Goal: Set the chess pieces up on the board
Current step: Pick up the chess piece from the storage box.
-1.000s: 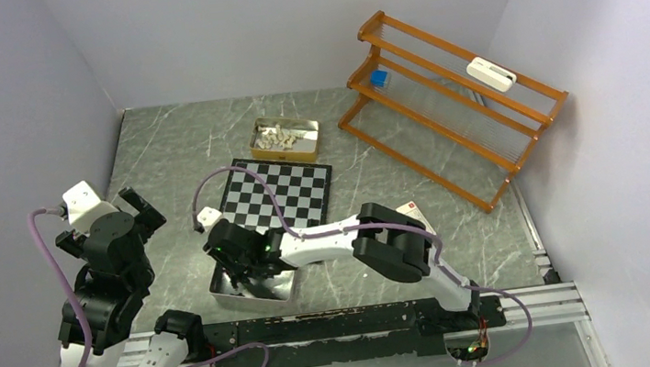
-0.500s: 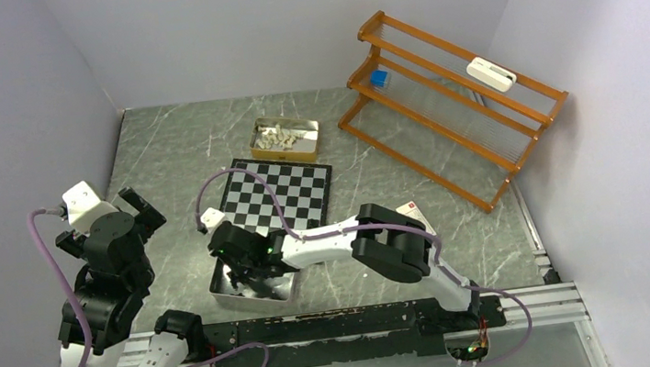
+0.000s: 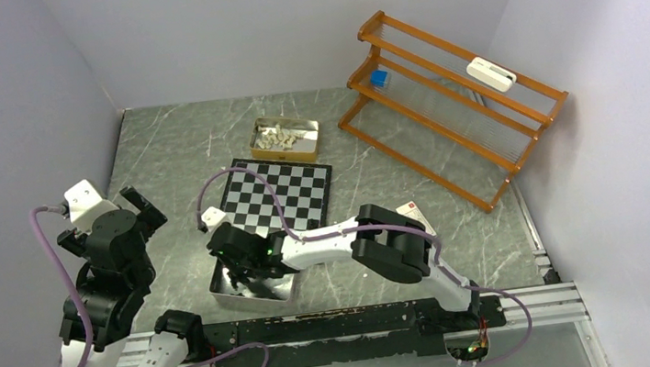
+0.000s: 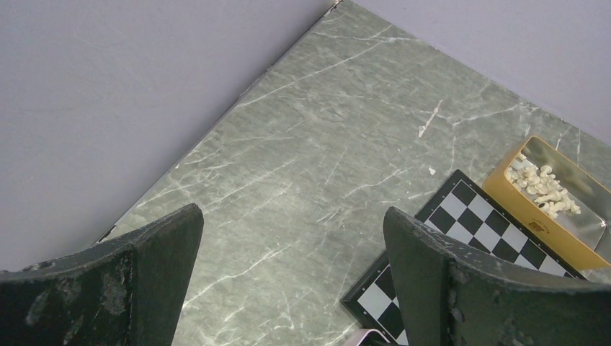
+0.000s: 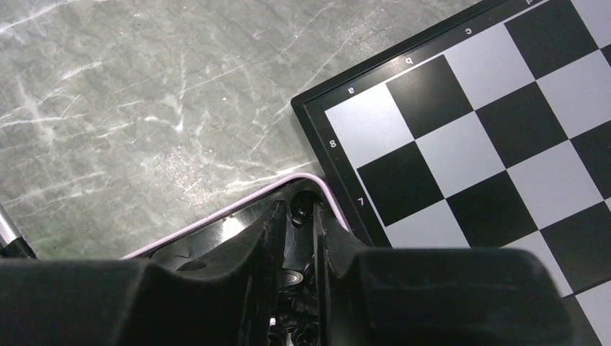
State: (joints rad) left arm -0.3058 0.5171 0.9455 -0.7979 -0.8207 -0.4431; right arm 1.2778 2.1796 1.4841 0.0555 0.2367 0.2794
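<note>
Black piece (image 5: 297, 211) the right gripper (image 5: 297, 227) is closing on in the tray (image 3: 256, 298) at the near edge could slip, being glossy and tiny; left gripper (image 4: 292, 234) gapes idle.

Cream chess pieces (image 3: 281, 137) lie heaped beyond the chequered board (image 3: 278, 193).

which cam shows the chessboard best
Top external: the board lies nearly whole in view, small but showing its full chequered square. Left wrist catches only a part, cut off at the frame's edge. Right wrist shows one corner close up, nothing more.
</note>
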